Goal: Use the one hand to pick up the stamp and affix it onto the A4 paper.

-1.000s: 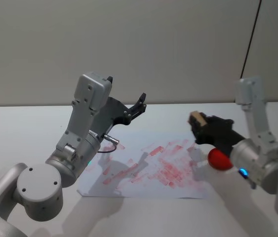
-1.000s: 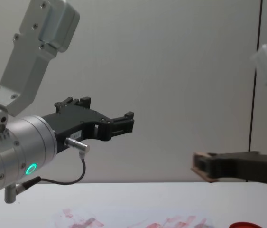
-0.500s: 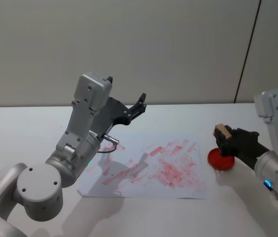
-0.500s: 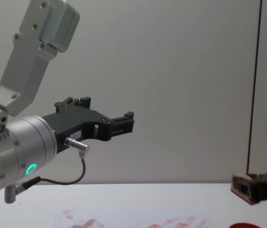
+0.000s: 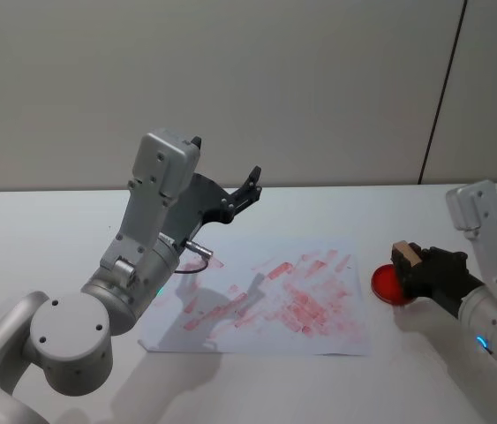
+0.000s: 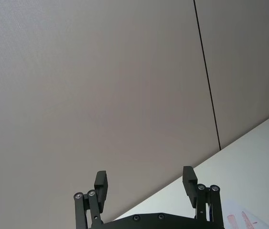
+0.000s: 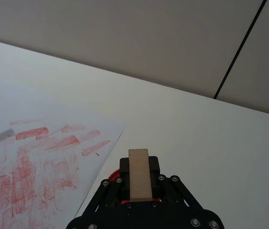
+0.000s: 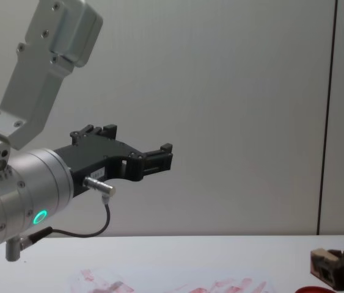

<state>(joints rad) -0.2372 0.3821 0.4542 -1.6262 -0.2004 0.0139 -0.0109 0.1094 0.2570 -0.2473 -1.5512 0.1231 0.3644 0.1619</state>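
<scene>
**Stamp held in right gripper over the ink pad**

Nearest us, the right gripper (image 5: 416, 269) is clamped on the stamp (image 5: 405, 254), fingers pinching its two long sides. In the right wrist view the stamp (image 7: 139, 174) sticks out as a plain tan wooden block, its base end hidden behind the fingers. It sits just above the red ink pad (image 5: 387, 284), which lies on the desk (image 5: 257, 389) just beside the paper's right edge. We cannot tell if the base touches the pad.

We judge the stamp light and rigid: hard wood, no give, so a firm pinch is fine. The smooth flat faces could let it pivot, so holding across the long sides low on the block, as now, looks right. The inked base will smear if dragged, so it needs a straight push down.

The paper (image 5: 266, 300) lies flat mid-desk, covered with red prints. It is thin and loose and may shift or lift with a sticky stamp.

Farther back, the left gripper (image 5: 250, 185) is parked high over the paper's far left side, fingers spread wide and holding nothing.
</scene>
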